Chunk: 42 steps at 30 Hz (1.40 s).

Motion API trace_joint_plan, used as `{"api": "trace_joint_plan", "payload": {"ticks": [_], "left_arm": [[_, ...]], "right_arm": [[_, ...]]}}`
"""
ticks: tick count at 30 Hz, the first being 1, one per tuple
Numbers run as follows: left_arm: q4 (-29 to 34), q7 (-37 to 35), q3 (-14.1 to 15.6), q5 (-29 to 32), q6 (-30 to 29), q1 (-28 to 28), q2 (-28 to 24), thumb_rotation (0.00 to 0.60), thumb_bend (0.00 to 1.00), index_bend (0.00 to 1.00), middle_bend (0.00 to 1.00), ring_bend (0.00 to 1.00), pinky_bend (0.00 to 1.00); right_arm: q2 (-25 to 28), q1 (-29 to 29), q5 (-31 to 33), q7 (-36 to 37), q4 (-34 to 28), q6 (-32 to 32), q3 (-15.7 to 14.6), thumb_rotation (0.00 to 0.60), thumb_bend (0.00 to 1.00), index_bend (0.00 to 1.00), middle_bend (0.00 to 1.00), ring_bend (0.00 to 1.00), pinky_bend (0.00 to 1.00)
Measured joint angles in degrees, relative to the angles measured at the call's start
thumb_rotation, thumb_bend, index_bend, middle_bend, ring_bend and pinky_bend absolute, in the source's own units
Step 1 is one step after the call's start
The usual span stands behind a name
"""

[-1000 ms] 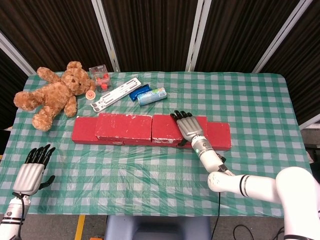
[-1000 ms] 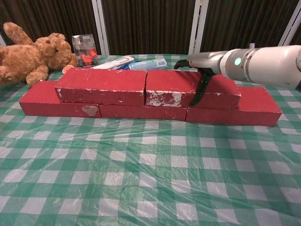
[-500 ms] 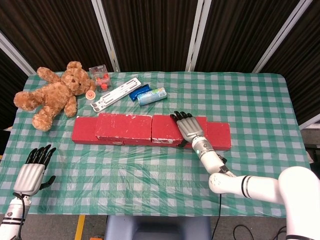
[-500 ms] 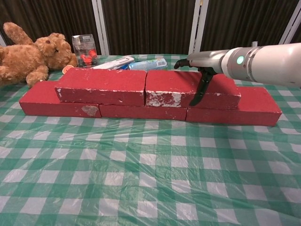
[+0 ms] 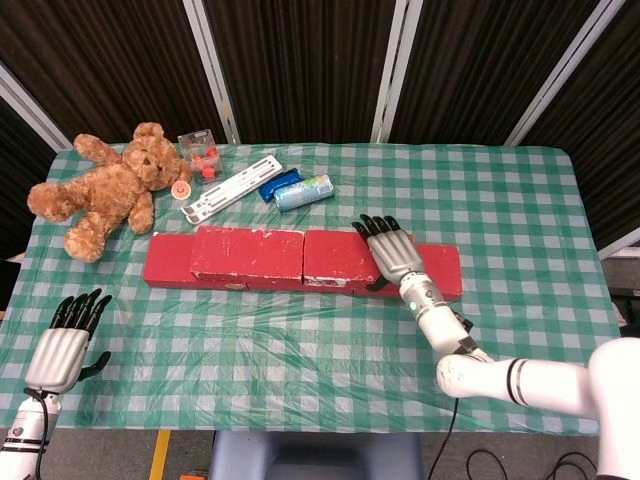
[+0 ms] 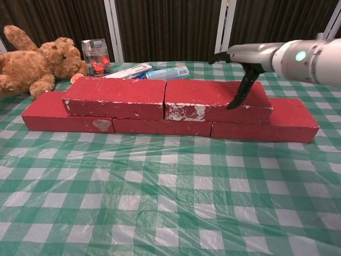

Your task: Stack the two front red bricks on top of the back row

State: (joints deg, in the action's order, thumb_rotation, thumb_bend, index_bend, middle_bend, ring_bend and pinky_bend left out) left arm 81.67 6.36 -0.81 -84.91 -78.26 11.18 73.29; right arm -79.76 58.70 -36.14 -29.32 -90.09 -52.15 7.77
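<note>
Dark ribbed panels are backing a green checked tablecloth where stacked red bricks are lying under the right hand, fingers spread, holding nothing.

The red bricks look rough and matt, with chalky white scuffs along their edges. A glossy, wrinkled clear plastic film covers the green-checked cloth on the tabletop. The teddy bear is shaggy brown plush. The right robot hand has smooth silvery casing and black fingers.
</note>
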Motion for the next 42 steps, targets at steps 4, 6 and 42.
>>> {"api": "trace_joint_plan", "payload": {"ticks": [4,6,42], "left_arm": [[0.27,0.48,0.17,-0.34,-0.25,-0.13,0.03,0.6,0.29,0.0,0.0,0.0,0.06],[0.37,0.8,0.26,-0.45,-0.23,-0.13,0.12,0.6,0.29,0.0,0.0,0.0,0.06],[0.63,1.39,0.43,-0.61,0.37,0.04,0.34,0.6,0.3,0.0,0.0,0.0,0.06]], "right_arm": [[6.24,-4.8,-6.93,3.04,-4.51,-3.13,-1.7,0.6,0.09,0.01,0.0,0.0,0.01],[9.08,-6.94,-9.22,3.92,-5.46,-4.04,-2.88,0.6,0.09,0.05,0.0,0.0,0.0],[7.28,-12.28,-14.32,5.7,1.31,5.03,-5.98,0.6,0.09,0.24,0.0,0.0,0.0]]}}
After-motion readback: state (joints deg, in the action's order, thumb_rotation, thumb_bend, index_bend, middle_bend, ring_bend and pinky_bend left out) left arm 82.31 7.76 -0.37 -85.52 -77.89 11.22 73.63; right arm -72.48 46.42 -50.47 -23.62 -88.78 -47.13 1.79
